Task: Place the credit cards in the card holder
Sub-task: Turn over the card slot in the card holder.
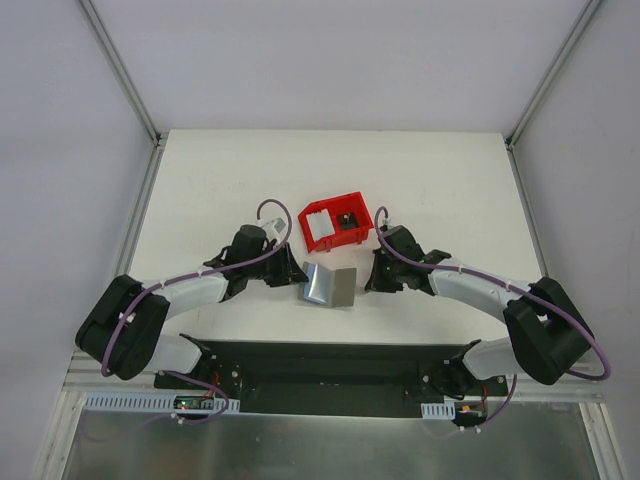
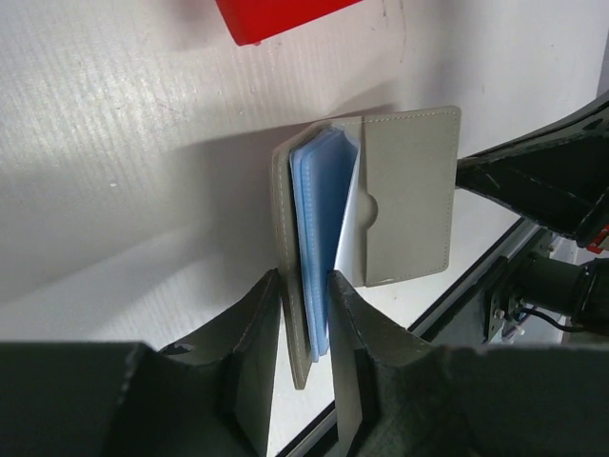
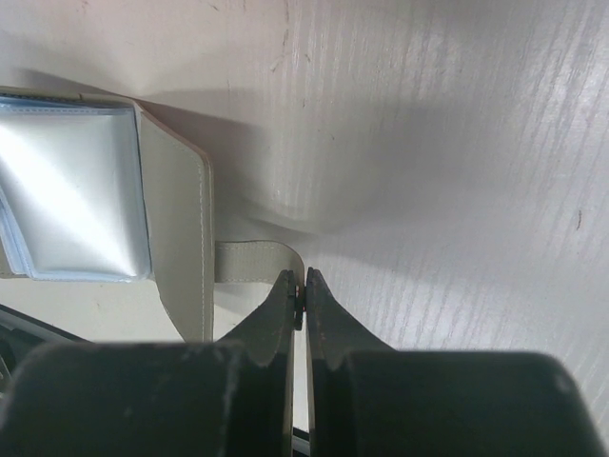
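Note:
The grey card holder stands open like a book on the table between my two grippers. Its blue-tinted clear sleeves fan out inside. My left gripper is partly open around the holder's left cover and the sleeves, with a finger on each side. My right gripper is shut on the closure strap that sticks out from the right cover. A white credit card and a darker one lie in the red bin, behind the holder.
The red bin sits just beyond the holder, and its corner shows in the left wrist view. The black base rail runs along the table's near edge.

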You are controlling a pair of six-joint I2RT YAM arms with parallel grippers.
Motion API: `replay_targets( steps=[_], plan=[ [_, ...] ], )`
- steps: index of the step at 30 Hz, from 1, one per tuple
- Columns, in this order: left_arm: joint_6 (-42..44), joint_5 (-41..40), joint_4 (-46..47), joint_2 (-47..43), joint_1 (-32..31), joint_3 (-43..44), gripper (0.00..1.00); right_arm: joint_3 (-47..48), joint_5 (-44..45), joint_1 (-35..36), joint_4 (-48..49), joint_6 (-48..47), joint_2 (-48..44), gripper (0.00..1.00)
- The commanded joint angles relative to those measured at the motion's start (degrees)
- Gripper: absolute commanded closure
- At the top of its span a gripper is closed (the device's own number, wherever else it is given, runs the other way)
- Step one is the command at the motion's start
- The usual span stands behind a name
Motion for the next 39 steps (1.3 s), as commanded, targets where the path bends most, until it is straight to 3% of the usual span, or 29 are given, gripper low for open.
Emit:
replay_targets(
  steps=[1,9,12,19,23,28,39],
  plan=[
    [-0.86,2.62,3.79,0.51,0.71,-0.32,0.78,2.06,-0.3,-0.2,-1.19,-0.61,-0.32,1.0],
    [-1.39,3.06,4.67,-0.02,0.97,-0.41,0.8,2.42,-0.38,-0.2,-1.63,-0.7,0.12,1.0],
    [-1.47,3.24,5.8,-0.46,0.97,-0.85,0.75,2.77,-0.38,-0.2,-1.98,-0.88,0.47,1.0],
    [-1.56,3.85,6.25,-0.46,1.24,-0.94,0.86,3.3,-0.82,-0.2,-2.24,-1.14,1.09,1.0],
    [-1.91,4.03,7.04,-1.07,1.32,-1.2,0.79,3.38,-0.82,-0.2,-2.33,-1.23,1.27,1.0],
    [-1.83,4.56,7.04,-1.69,1.68,-1.11,0.78,3.56,-0.82,-0.2,-2.51,-1.31,1.35,1.0],
    [-1.65,5.26,6.86,-1.78,1.94,-0.94,0.87,4.09,-1.09,-0.2,-2.6,-1.49,1.88,1.0]
  ],
)
